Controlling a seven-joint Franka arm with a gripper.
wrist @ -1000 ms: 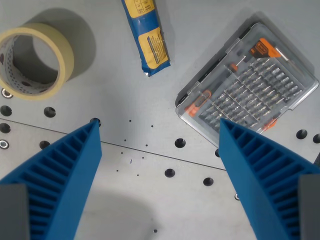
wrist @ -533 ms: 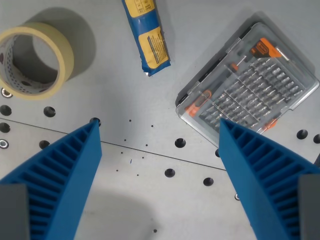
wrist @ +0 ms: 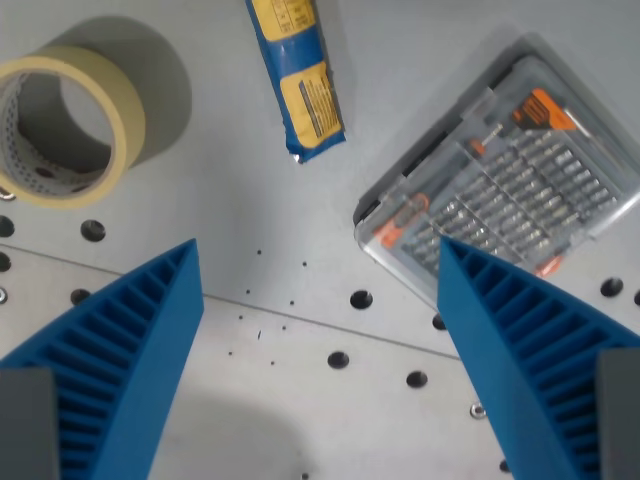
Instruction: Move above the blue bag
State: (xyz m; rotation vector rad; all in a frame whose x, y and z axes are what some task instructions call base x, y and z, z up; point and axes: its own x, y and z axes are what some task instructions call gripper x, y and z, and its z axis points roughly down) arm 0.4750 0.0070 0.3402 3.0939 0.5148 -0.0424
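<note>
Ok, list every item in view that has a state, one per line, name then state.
gripper: open, nothing between its blue fingers
blue bag: lying flat on the table, sealed end toward the gripper
masking tape roll: lying flat, hole up
screwdriver bit case: lid closed, lying flat

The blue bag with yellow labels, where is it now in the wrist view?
The blue bag with yellow labels lies at the top centre of the wrist view, between the beige roll of tape on its left and the clear plastic bit case on its right.
</note>
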